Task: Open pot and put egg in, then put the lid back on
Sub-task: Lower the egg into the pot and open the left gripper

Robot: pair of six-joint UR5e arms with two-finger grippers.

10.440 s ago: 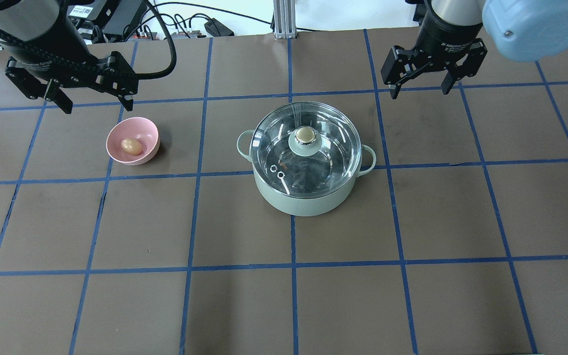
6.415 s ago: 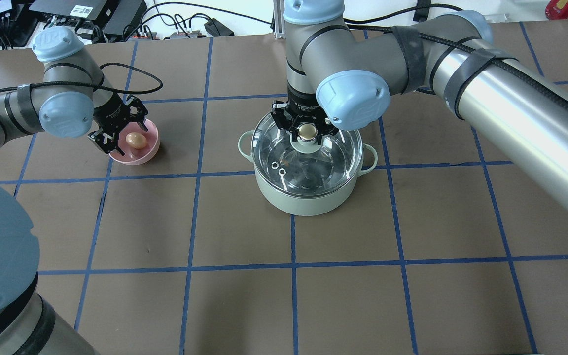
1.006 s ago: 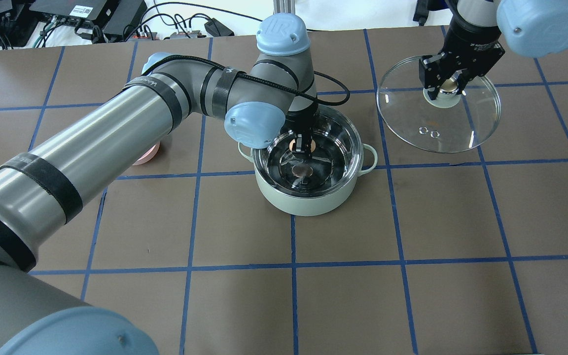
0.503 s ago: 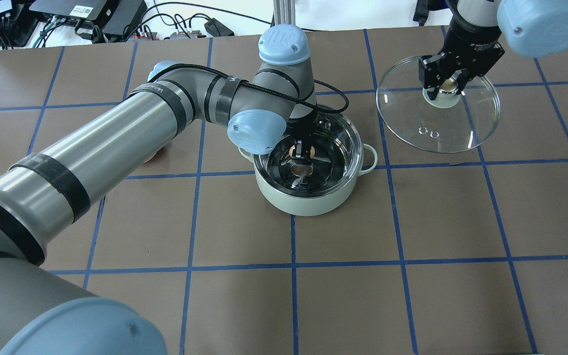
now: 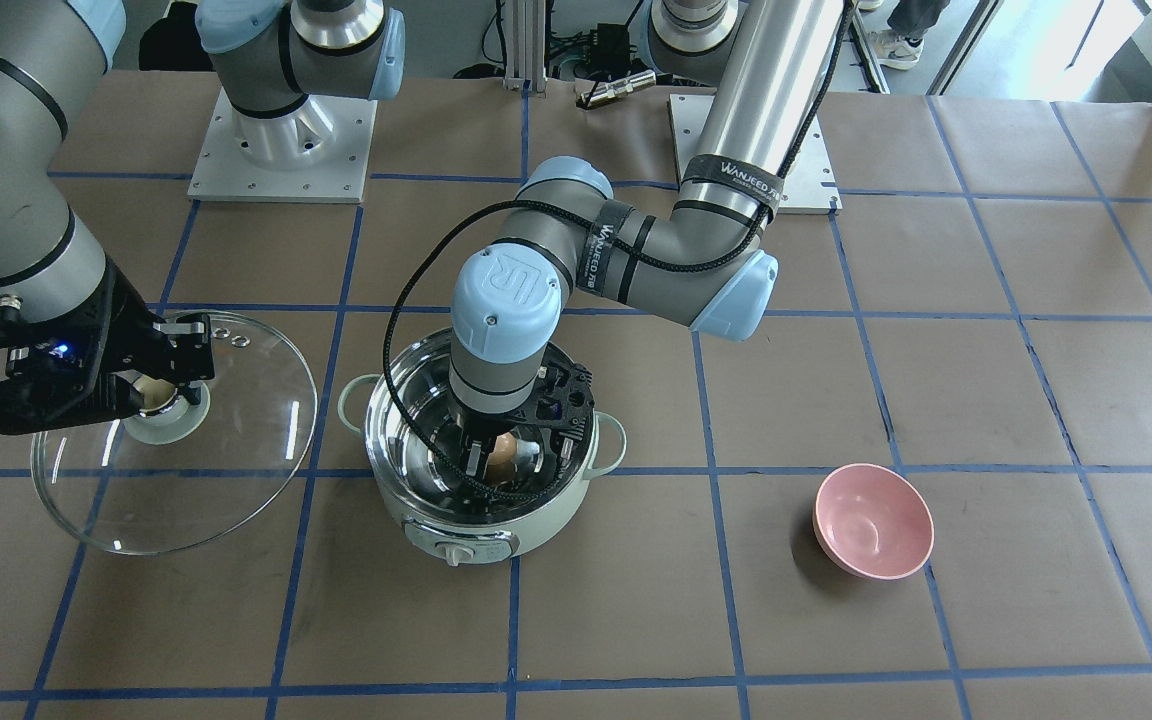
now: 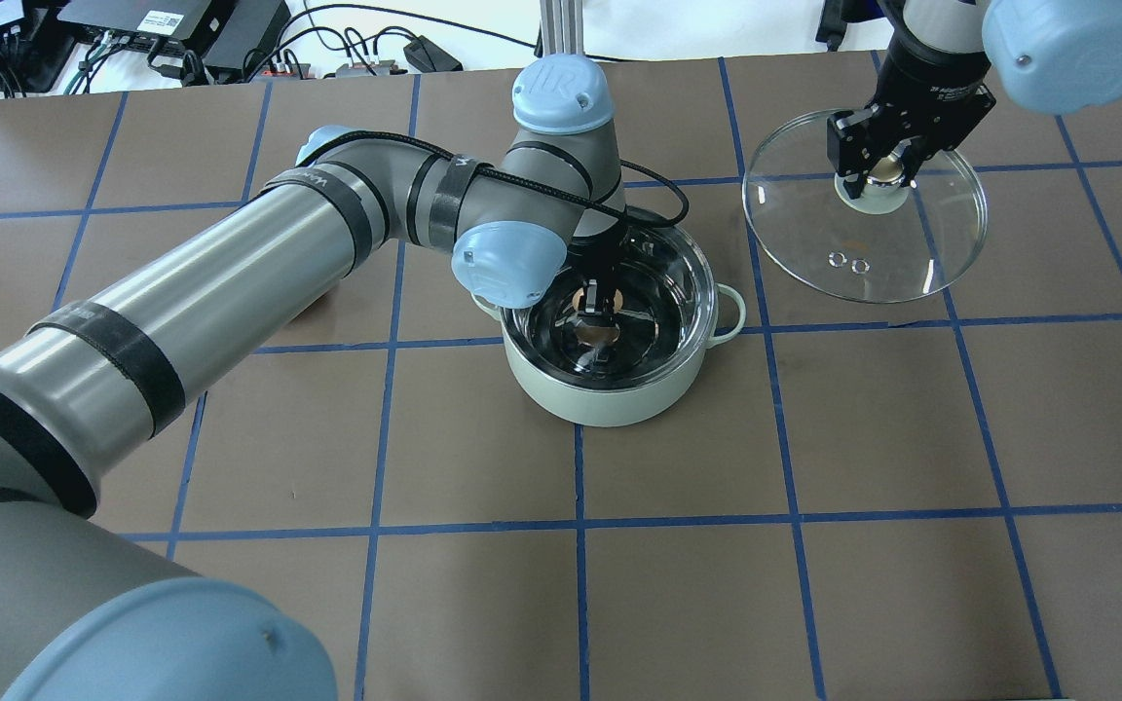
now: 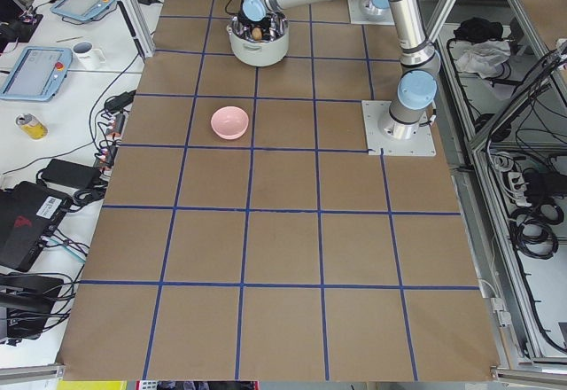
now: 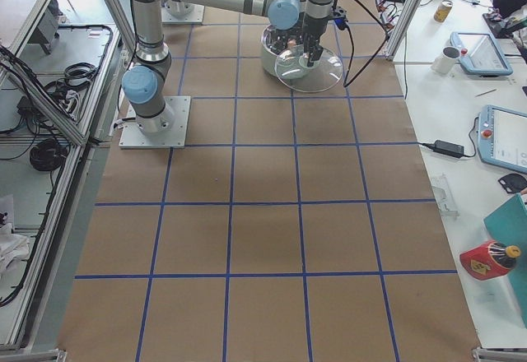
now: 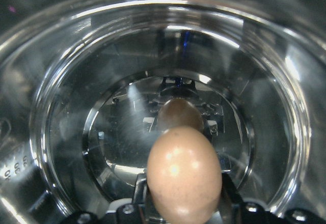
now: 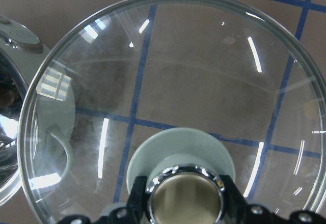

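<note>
Left wrist-mounted: left gripper clamps egg, long axis apparently pointing down into pot; right gripper clamps lid.

The round pale mint-green pot has a smooth satin outer wall and a mirror-bright steel inside. The tan-brown oval egg is smooth with a soft sheen, the round clear glass lid glossy, and the table covered in matt brown paper.

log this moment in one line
left jaws: shut on egg, inside pot | right jaws: shut on lid, held beside pot | bowl: empty | egg not yet released
</note>
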